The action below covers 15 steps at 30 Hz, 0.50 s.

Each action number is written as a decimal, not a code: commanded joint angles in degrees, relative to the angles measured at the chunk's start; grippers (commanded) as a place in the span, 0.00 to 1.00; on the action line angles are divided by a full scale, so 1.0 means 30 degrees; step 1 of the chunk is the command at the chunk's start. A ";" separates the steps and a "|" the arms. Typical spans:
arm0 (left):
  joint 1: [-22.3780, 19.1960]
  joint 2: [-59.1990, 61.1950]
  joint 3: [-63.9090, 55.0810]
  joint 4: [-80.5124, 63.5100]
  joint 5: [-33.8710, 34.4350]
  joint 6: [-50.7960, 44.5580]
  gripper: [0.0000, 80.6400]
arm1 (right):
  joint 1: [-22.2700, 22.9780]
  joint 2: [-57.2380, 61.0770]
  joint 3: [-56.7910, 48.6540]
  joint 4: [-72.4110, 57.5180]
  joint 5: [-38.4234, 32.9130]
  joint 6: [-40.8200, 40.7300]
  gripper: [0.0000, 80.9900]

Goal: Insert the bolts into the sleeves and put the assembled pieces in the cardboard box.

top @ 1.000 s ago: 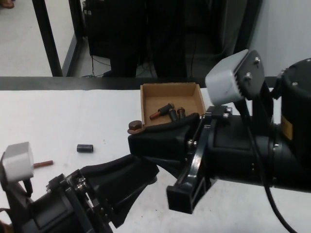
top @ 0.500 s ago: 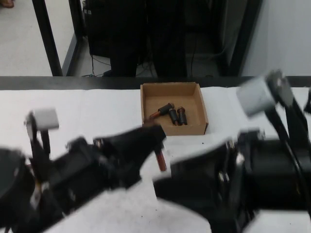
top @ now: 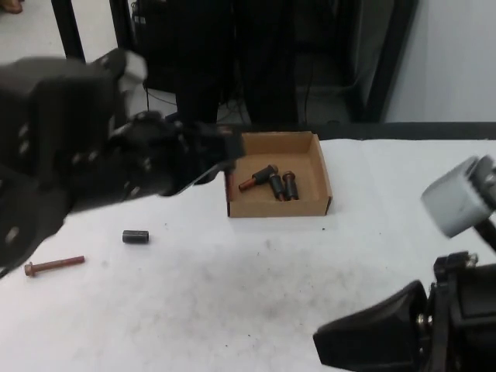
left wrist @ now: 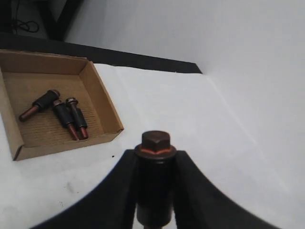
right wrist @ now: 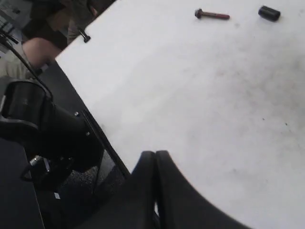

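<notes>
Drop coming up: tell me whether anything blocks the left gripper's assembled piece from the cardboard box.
Nothing visible does. The left gripper holds the assembled piece close to the open cardboard box; three finished pieces lie inside, with bare floor beside them.

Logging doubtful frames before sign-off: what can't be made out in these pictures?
- Left wrist view: the held bolt has its lower end hidden between the fingers of the left gripper and cut off by the picture's edge, so its shank cannot be checked.
- High view: blur smears the left arm, so whether its tip is over the cardboard box or beside it cannot be told.
</notes>
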 commanded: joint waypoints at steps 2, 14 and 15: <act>0.0036 0.2082 -0.2488 0.2019 0.0389 0.0570 0.01 | -0.0052 0.0380 0.0007 0.0510 0.0608 -0.0034 0.00; 0.0036 0.9334 -1.1008 0.7461 0.0388 0.3382 0.01 | -0.2543 0.0672 0.0007 0.1951 0.0295 -0.1630 0.00; 0.0036 1.0008 -1.1673 0.7900 0.0388 0.3489 0.01 | -0.2728 0.0672 0.0007 0.2065 0.0122 -0.1816 0.00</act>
